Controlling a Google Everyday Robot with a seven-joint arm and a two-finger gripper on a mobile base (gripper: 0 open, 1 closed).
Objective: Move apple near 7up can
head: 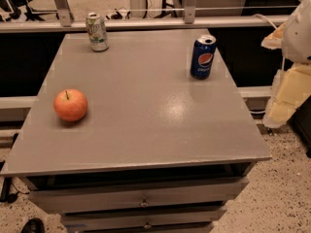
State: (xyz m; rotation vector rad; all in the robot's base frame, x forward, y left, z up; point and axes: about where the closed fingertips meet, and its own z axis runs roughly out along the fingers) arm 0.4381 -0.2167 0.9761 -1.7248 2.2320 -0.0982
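Apple [70,105]: stem-up on bench [146,130] by left edge, toward front corner, untouched. 7up can [97,31]: upright, far left corner, well apart from apple. Pepsi can [202,57]: upright, near far right corner. Gripper [287,93]: beyond right edge, off bench; open, empty. Step, as judged: reach not begun. Next: cross to apple, grasp, carry along left edge

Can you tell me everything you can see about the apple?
The apple is round and orange-red, paler near the top, with a short dark stem sticking up. Its skin looks smooth and whole. It sits upright on the grey table, near the left edge. Only the tabletop touches it. The gripper is far off, past the table's right side; the 7up can stands at the back-left corner.
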